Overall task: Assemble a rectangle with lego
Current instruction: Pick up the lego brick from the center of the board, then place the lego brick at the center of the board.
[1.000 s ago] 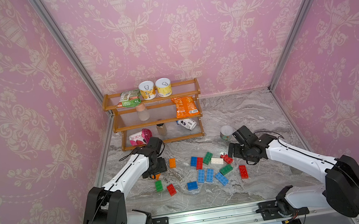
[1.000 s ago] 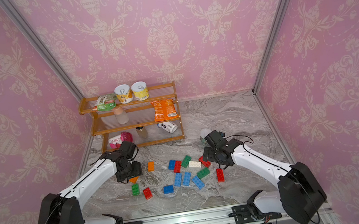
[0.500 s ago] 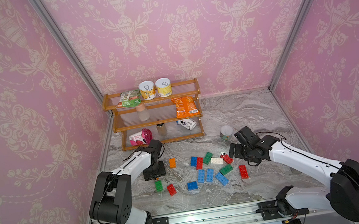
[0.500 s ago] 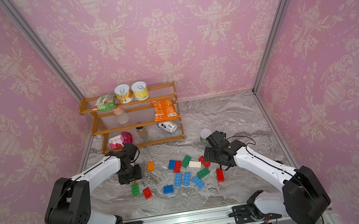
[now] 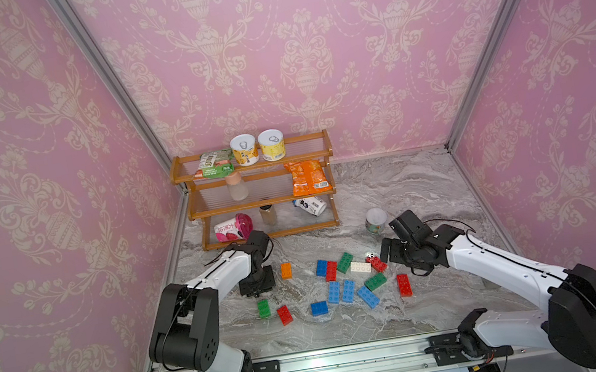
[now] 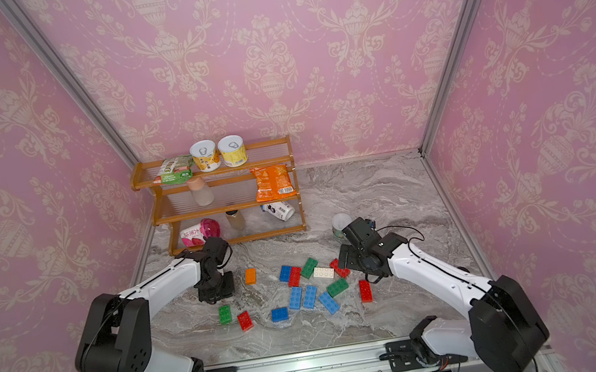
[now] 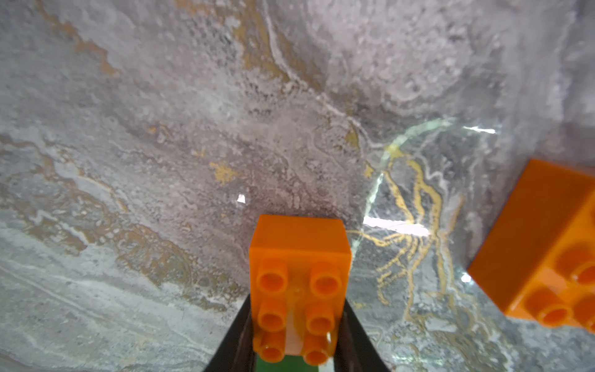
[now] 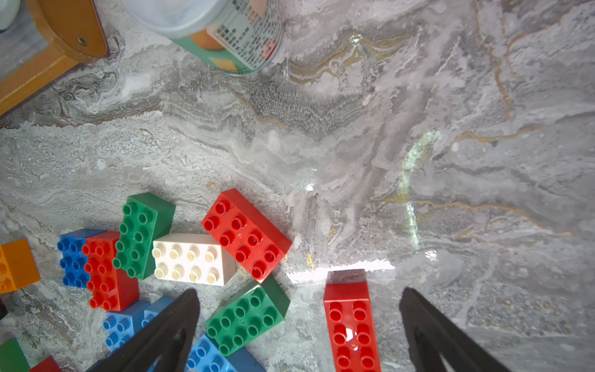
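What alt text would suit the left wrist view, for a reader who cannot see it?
The left hand is shut on an orange brick, its studs facing the camera, against a grey marble table. A second orange brick lies nearby, partly cut off by the frame.

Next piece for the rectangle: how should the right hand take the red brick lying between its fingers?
Pinch the red brick across its narrow width, on the two long side walls, from straight above. It lies flat, studs up, clear of the others, lengthwise between the open fingers of the right hand.
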### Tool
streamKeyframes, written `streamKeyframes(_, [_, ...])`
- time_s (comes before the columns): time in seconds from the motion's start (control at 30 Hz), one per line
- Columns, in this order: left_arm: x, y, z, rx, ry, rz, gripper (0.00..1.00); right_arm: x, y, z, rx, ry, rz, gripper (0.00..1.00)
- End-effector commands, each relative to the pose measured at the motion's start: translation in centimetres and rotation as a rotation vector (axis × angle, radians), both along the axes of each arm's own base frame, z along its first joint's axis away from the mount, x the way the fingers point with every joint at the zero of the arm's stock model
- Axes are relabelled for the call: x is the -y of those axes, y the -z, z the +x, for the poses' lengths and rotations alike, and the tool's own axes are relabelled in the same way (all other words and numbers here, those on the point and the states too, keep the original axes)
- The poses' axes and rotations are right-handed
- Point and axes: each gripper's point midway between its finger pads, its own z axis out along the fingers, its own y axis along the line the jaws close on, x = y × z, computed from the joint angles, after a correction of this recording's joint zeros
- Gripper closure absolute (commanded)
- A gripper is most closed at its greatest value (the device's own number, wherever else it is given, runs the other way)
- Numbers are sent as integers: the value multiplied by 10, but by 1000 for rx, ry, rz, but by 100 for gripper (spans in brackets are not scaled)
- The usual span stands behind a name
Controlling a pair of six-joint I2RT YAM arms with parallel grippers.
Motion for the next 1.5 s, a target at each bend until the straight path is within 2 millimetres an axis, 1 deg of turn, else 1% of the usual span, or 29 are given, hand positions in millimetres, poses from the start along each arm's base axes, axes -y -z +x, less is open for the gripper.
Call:
streamKeyframes(0.0, [12,-22,3,55,-48,-85,100,10,-2,-3,-10,16,-42,0])
streamKeyframes(0.1, [25,-32,-8,80,-71,-145,100,12,-4,-3,-10,10,-57,0])
streamKeyframes(0.23, [41,-37,-21,86,-68,-171,100,13,-2,-2,-16,9,-62,0])
streamKeyframes(0.33, [54,-37,-19,107,-45,-189,100,11,0,-1,-18,8,-56,0])
streamKeyframes(0.43, [63,-32,-14,100,-28,-191,100,6,0,3,-18,2,-38,0])
streamKeyframes(0.57, [76,-25,-14,73,6,-196,100,3,-1,5,-17,-4,-26,0])
streamKeyframes(0.7, [81,-14,-18,33,14,-178,100,1,2,5,-16,-2,-12,0])
streamKeyframes(0.8, [86,-12,-16,27,34,-165,100,0,3,5,-19,-4,-11,0])
streamKeyframes(1.03, [88,-2,-15,-8,53,-128,95,-4,5,8,-12,-4,10,0])
streamKeyframes(1.23, [82,3,-14,-18,58,-78,94,-5,4,9,-3,0,21,0])
streamKeyframes(1.27, [82,4,-13,-18,62,-74,91,-5,4,9,-2,1,23,0])
streamKeyframes(1.47, [81,9,-11,-36,68,-51,86,-5,6,9,-4,4,25,0])
